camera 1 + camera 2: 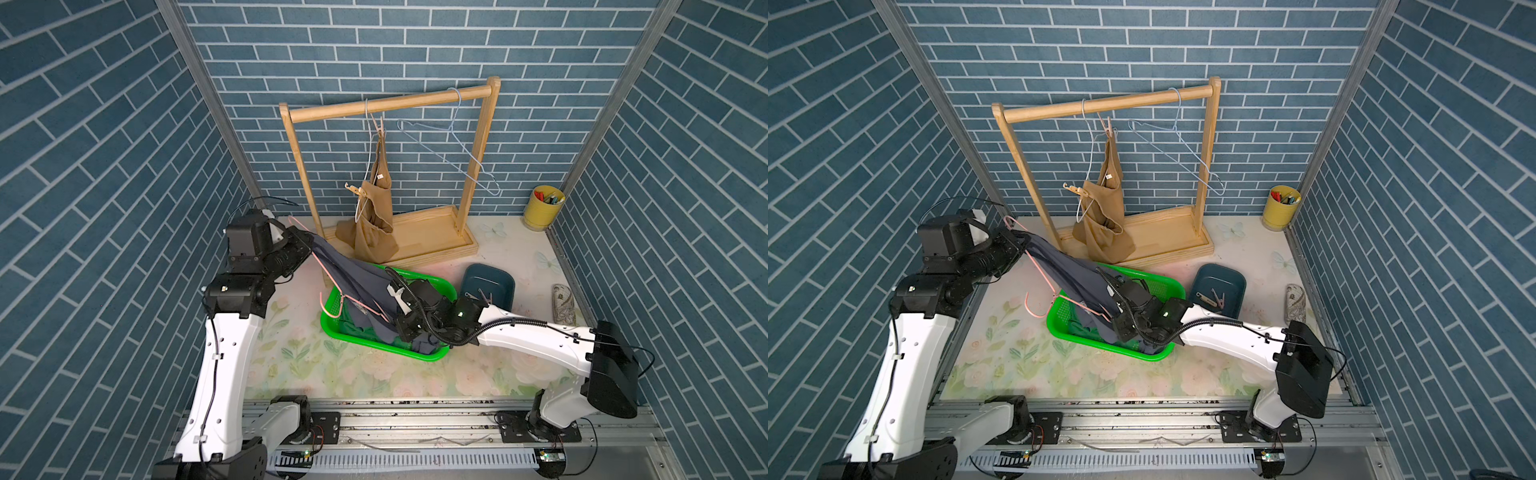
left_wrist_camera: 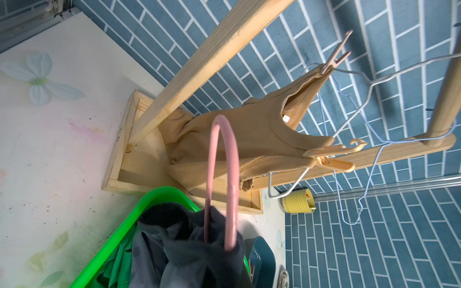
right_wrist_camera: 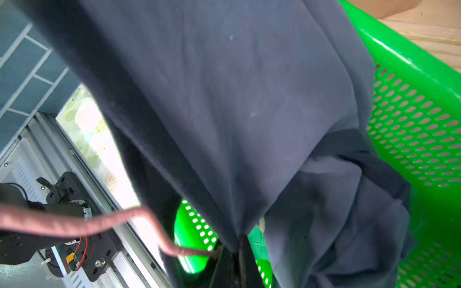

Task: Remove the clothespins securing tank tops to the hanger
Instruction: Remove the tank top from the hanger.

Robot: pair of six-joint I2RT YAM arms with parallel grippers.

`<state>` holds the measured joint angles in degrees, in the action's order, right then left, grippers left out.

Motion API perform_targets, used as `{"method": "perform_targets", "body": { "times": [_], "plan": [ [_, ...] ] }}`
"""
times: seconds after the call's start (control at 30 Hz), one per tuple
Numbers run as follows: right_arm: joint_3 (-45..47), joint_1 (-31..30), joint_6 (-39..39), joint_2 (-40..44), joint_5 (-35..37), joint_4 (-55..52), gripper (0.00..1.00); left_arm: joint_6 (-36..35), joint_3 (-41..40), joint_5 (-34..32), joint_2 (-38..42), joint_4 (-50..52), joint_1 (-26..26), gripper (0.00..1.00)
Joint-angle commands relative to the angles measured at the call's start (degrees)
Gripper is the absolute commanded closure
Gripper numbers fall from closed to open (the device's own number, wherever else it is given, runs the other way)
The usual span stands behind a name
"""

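My left pincer [image 1: 1020, 243] gripped the hanger [image 2: 234, 174], my right pincer [image 3: 237, 246] clenched the grey top [image 3: 249, 99]; tan top [image 1: 374, 208] still held by two pins [image 2: 334, 163].

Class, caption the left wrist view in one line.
Tan tank top pinned to wire hanger by pink clothespin and yellow clothespin, behind a pink hanger.

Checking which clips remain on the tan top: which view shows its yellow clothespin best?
Left wrist view: the yellow clothespin is large and sharp, clamped on the tan top. Both top views show it tiny; the right wrist view misses it.
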<state>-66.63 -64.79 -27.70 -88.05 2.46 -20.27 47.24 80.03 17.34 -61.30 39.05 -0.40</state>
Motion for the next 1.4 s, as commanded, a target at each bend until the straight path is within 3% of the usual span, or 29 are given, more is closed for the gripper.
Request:
{"method": "perform_targets", "body": {
  "times": [0.0,0.33,0.63,0.87,1.17,1.27,1.37],
  "plan": [
    [3.0,-0.3,-3.1,0.6,2.7,1.3,1.0,-1.3,2.6,-1.6,0.1,-2.4,0.0,1.0],
    [11.8,-0.2,-1.9,1.4,7.3,12.4,1.0,1.6,3.6,3.9,-2.6,-0.5,0.4,1.0],
    [20.9,-0.2,0.9,3.1,8.0,29.1,1.0,6.5,5.9,16.6,-5.5,-1.5,3.8,1.0],
    [19.4,2.2,2.6,1.7,5.1,28.5,1.0,-1.3,9.1,18.9,-7.9,8.6,5.8,1.0],
    [8.2,8.7,3.4,-4.0,0.8,15.7,1.0,-2.3,1.2,26.7,-9.4,6.3,5.8,1.0],
    [4.9,10.0,2.7,-6.3,-0.9,10.6,0.84,-3.2,-3.1,28.2,-10.1,4.8,5.8,1.0],
    [4.4,10.7,2.9,-5.4,-0.8,5.4,0.61,-5.4,-5.3,29.7,-12.6,4.9,5.8,1.0]
  ]
}}
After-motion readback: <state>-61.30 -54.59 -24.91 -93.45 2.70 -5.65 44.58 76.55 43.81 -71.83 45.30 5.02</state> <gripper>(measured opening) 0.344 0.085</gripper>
